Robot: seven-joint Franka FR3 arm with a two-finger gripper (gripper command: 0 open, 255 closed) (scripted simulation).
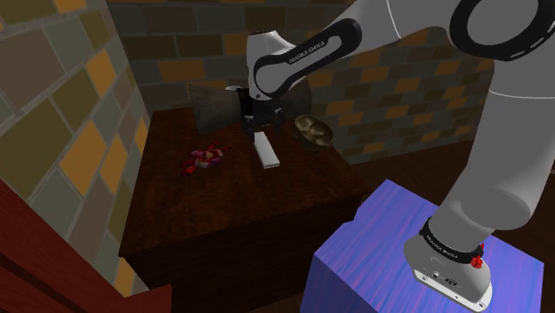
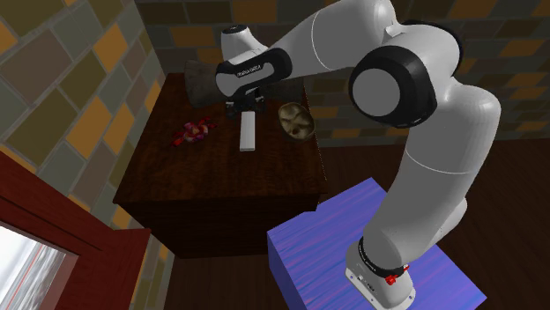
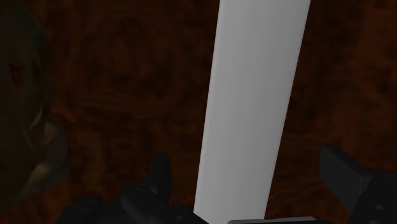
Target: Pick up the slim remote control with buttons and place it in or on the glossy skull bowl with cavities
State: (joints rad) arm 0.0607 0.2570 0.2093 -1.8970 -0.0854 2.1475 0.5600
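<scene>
Slim plain white remote, flat on dark wooden table, claw spread apart astride it, not touching

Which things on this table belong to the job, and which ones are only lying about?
For the job:
- white remote, lying flat
- skull bowl, beside the remote
- gripper, open, its fingers either side of the remote

Only lying about:
- red and pink cluster
- grey block
</scene>
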